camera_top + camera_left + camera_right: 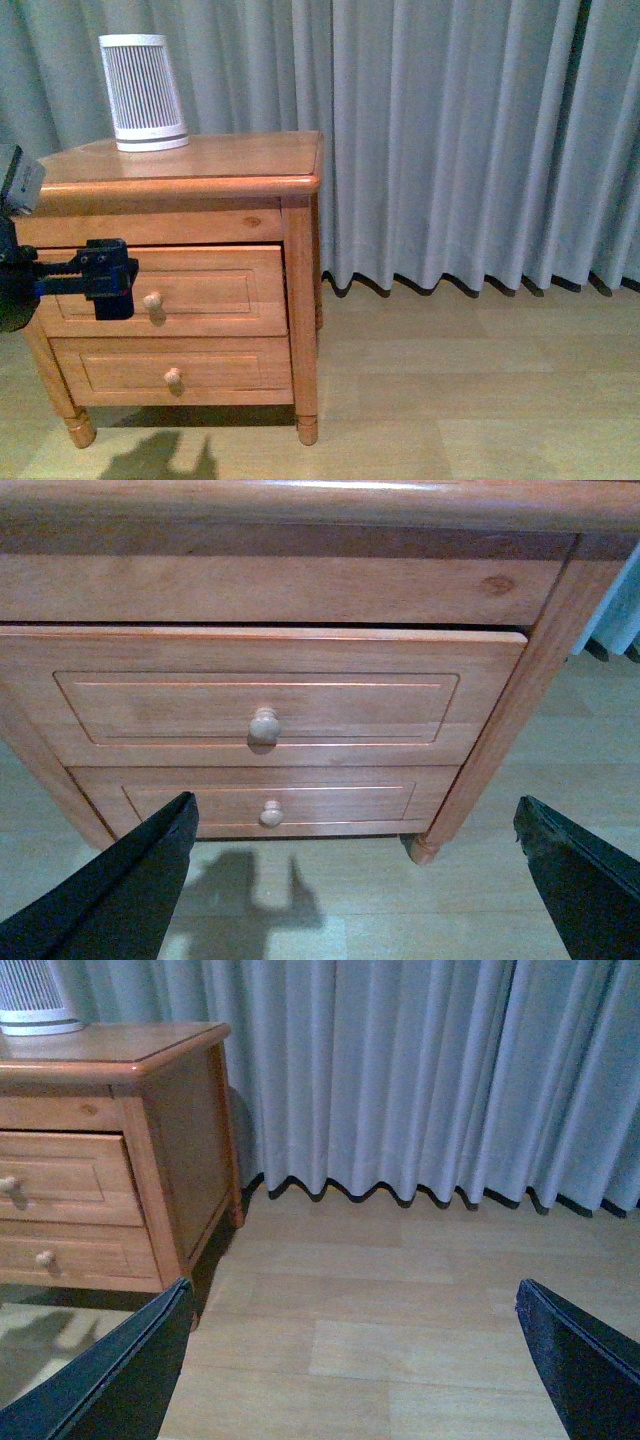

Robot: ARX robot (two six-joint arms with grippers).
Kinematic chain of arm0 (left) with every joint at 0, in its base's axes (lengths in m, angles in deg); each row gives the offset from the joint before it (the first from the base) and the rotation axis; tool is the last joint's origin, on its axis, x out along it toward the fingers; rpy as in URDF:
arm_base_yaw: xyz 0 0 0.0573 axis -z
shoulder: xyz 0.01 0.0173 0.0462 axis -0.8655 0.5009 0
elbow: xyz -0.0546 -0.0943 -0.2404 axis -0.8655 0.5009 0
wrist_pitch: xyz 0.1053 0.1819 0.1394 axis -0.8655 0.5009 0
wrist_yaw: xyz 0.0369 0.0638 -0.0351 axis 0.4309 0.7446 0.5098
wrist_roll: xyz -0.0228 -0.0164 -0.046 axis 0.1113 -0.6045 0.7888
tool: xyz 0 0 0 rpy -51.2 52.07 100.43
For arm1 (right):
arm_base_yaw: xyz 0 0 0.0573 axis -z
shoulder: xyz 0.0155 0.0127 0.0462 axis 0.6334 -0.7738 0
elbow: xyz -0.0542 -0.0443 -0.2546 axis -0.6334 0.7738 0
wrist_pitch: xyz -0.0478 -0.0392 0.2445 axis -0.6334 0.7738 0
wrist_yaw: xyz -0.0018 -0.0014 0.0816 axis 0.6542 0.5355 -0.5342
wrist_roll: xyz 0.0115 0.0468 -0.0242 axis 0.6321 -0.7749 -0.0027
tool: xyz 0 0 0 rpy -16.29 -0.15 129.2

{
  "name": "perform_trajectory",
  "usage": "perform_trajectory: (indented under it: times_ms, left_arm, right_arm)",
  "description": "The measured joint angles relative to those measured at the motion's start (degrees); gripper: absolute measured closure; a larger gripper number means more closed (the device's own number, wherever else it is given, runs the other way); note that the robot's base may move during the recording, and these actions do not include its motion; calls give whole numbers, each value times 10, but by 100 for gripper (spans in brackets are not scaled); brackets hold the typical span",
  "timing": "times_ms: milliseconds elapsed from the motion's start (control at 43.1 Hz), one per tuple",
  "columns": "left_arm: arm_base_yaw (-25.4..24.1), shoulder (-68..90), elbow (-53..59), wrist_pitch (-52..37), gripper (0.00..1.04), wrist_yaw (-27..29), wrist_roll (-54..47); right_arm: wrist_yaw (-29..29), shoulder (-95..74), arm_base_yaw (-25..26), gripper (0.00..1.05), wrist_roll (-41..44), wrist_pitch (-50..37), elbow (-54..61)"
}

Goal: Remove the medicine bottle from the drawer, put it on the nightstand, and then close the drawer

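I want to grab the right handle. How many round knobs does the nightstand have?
2. The upper knob sits on the top drawer, the lower knob on the bottom drawer. None seems hidden.

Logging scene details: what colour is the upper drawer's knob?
The knob is pale light wood; clearest in left wrist view.

Far left, a white-grey ribbed cylinder [143, 92] stands upright, tapered, with a plain white band round its base. Behind it, running the whole way right, hangs a grey-blue pleated curtain [460, 140], wavy hem down at the pale wood-plank floor [480, 400]. A soft shadow [160, 462] lies on the near-left boards.
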Motion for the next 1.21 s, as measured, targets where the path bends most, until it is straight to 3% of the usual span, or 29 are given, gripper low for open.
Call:
perform_trajectory:
  times_ms: [255,487,881,1205]
  left_arm:
    - [-20,115,-108,29,7,-26,-8]
    - [-21,217,-211,130,7,-53,-64]
    - [-37,288,-357,198,7,-41,-130]
    - [-43,336,-423,216,7,-32,-118]
  right_arm:
    - [0,0,0,7,0,0,0]
    - [0,0,0,7,0,0,0]
    - [0,0,0,7,0,0,0]
    - [0,0,0,7,0,0,0]
